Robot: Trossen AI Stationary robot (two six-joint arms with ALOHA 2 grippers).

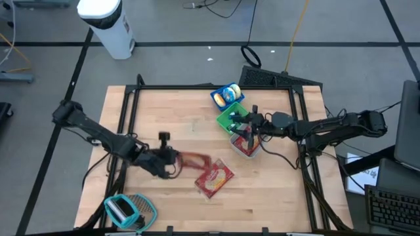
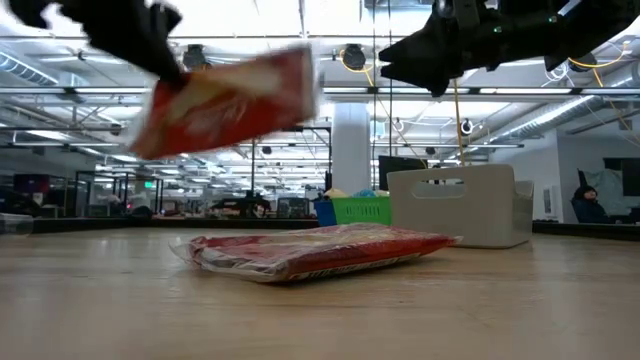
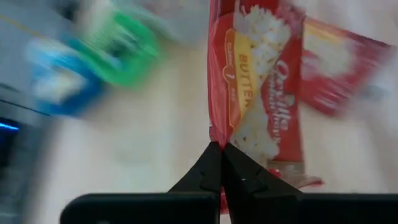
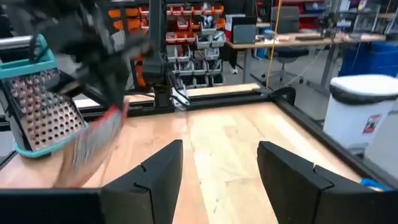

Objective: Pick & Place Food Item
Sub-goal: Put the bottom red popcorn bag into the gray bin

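Red popcorn packet with a yellow butter panel, another red packet, green basket, blue bowl, teal grater.

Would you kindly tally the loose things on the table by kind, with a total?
Popcorn packets: 2, one lifted clear of the table in the left gripper, one lying flat.
Small bins: 3, blue, green, white.
Teal graters: 1.
Total: 6.
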